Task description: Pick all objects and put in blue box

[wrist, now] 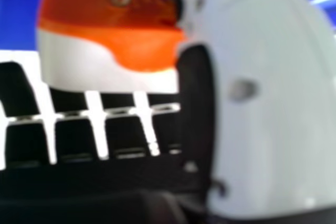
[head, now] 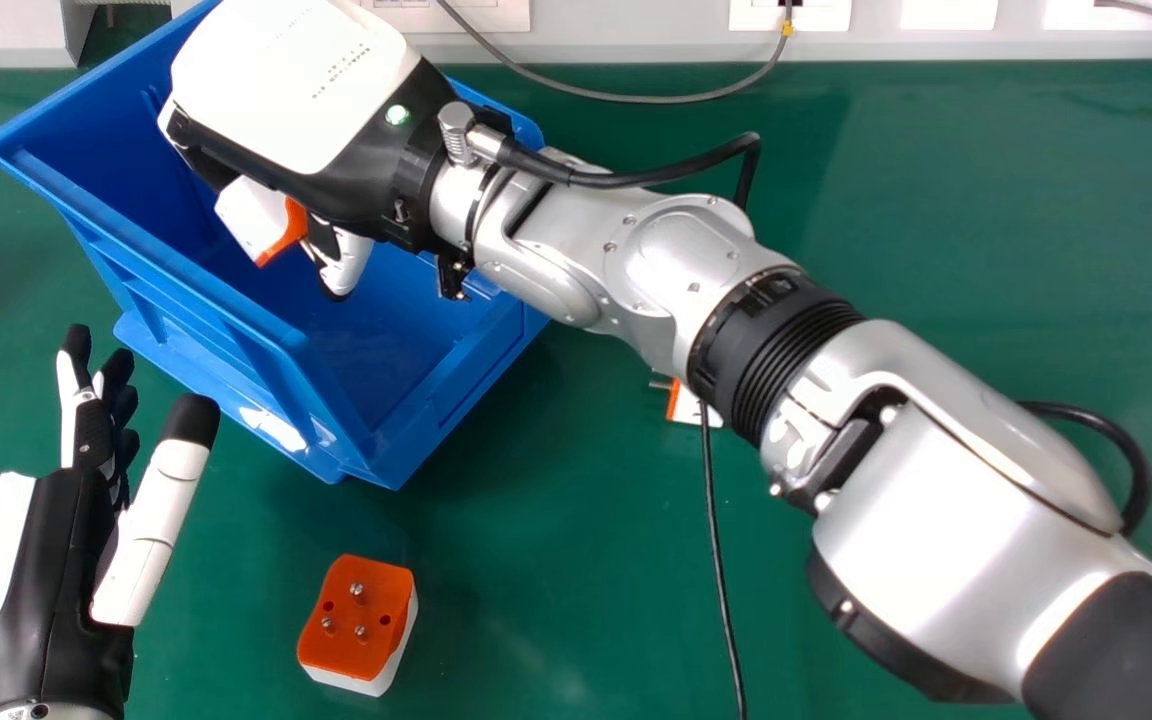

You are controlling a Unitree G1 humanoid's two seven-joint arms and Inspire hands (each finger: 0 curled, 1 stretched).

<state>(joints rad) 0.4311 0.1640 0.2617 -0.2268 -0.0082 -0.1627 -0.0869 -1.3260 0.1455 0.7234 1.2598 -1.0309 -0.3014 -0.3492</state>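
the blue box (head: 216, 325) looks like smooth, glossy plastic. the orange and white plug (head: 361, 640) at the near left has a smooth plastic body with shiny metal pins (head: 357, 592). the green table (head: 556, 580) is smooth with a faint sheen. the right arm (head: 666, 250) has a satin, metallic silver finish, and its black cable (head: 636, 182) looks matt and rubbery.

Table (head: 556, 600): green, smooth top. On it: one blue box (head: 166, 250), upright, open-topped, set askew at rear left. One adapter (head: 358, 615), orange over white, pins up, nearer than the box and apart from it. One second adapter (head: 691, 405), orange and white, right of the box, partly hidden. One black cable (head: 721, 560), running toward the near side. One grey cable (head: 636, 98), looped at the rear edge.
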